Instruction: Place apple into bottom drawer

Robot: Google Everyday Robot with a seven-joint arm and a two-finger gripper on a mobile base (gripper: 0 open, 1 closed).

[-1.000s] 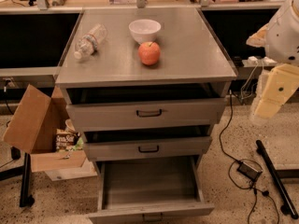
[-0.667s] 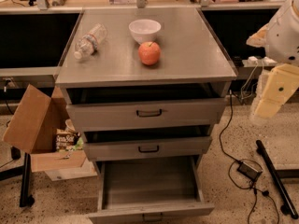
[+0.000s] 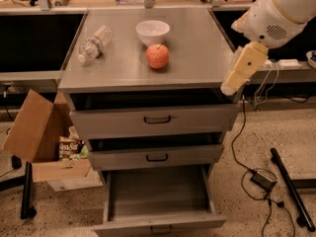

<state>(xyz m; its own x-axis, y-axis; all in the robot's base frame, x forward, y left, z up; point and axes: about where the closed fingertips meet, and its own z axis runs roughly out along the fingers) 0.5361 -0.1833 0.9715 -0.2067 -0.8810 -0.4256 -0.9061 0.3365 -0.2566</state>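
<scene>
- One wide grey metal bottom drawer stands pulled out, ready to receive.
- Cream end effector hangs beside the grey surface's front right corner; wide or narrow, cannot tell.
- Round red-orange apple sits mid-surface, ungrasped, just before a white bowl.

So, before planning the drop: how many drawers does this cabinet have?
3: top drawer, middle drawer below, bottom drawer pulled far out. Hand hangs beside the cabinet's right edge.

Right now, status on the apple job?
Gripper by grey cabinet's right edge. Round red-orange apple on top, untouched, white bowl right behind. Bottom grey metal drawer open.
</scene>
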